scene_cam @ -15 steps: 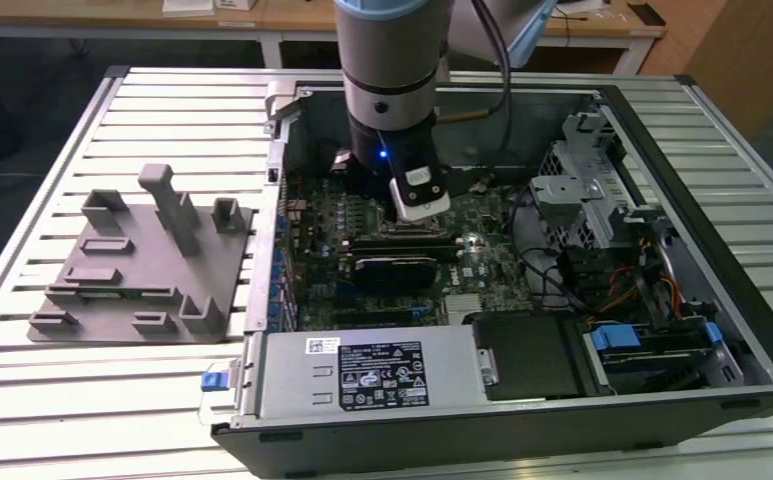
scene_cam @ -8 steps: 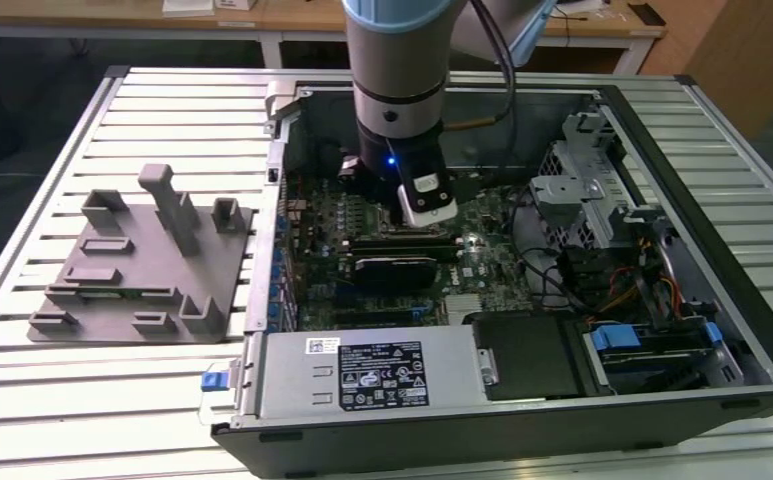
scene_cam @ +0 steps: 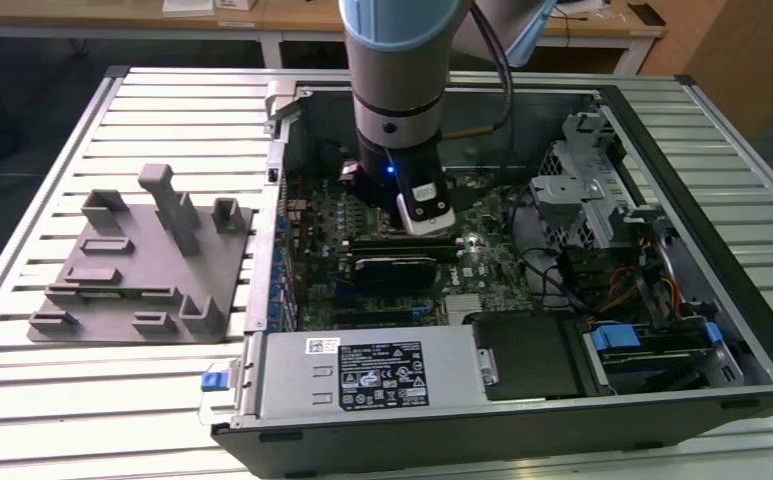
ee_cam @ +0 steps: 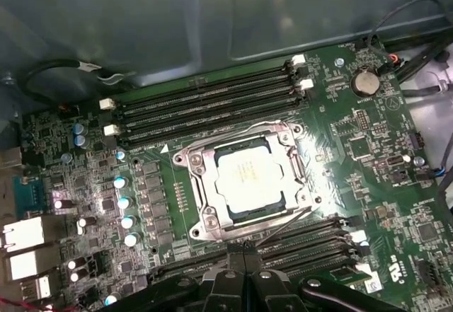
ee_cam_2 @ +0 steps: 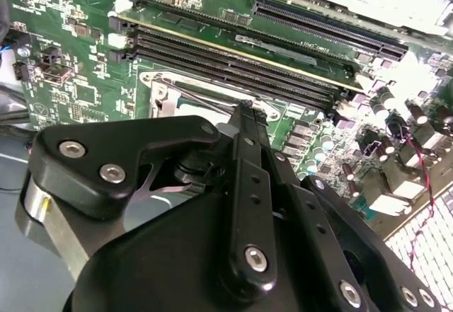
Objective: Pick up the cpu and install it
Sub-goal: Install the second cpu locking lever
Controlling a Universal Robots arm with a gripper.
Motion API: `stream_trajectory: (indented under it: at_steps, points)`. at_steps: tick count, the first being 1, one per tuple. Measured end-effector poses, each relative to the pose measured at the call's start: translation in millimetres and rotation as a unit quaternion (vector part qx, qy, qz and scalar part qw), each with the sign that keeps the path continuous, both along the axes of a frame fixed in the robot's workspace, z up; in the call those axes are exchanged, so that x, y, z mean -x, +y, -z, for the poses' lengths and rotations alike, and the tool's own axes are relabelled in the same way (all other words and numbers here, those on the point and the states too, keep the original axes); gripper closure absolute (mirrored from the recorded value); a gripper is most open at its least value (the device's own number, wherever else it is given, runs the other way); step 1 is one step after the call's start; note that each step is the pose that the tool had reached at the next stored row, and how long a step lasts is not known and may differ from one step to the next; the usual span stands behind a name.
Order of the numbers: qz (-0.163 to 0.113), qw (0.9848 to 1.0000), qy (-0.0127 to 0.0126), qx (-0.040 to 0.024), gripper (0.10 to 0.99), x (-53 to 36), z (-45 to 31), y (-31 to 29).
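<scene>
- Fixture [scene_cam: 139, 260]: a grey plate with upright posts lies on the slatted table [scene_cam: 39, 380] at the exterior view's left, well apart from the arm. One of its slots holds a green card-like item; the others look empty.
- Case [scene_cam: 520, 410]: an open computer case lies on its side on the table, right of the fixture. Its near corner is cut off by the frame edge.
- Arm [scene_cam: 406, 80]: it comes down into the case over the motherboard [scene_cam: 319, 220]. Its upper part is cut off at the top of the exterior view, and its body hides the board area straight beneath it.
- Gripper [ee_cam: 244, 278]: in the first wrist view the black fingers meet at the lower edge, closed with nothing seen between them. The tips stand just beside the socket frame, over the memory slots [ee_cam: 304, 245]; contact with the board cannot be judged. In the second wrist view the gripper body [ee_cam_2: 244, 185] blocks most of the socket, and only a corner of its metal frame [ee_cam_2: 166, 89] shows.
- Cpu [ee_cam: 248, 180]: the silver square chip sits flat inside the socket [ee_cam: 205, 185] in the middle of the board, between two banks of memory slots. It is apart from the fingers. Whether the socket's retention lever is latched cannot be made out.
- Drive cage [scene_cam: 586, 190] and cables [scene_cam: 626, 290]: these fill the case toward the exterior view's right; the far interior there is dark.
</scene>
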State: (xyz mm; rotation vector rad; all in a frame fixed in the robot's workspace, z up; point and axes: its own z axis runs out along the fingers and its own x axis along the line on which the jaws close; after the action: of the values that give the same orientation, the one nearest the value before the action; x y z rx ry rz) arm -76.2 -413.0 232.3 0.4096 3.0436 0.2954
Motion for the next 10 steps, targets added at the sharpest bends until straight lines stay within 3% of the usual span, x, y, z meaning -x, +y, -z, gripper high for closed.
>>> stream_trajectory:
  at_steps: [5,10]
  points:
    - [0.000,1.0000,0.0001,-0.0016,0.980,3.5,6.2,-1.4]
    - [0.000,1.0000,0.0000,-0.0072,0.980,9.6,10.6,-2.4]
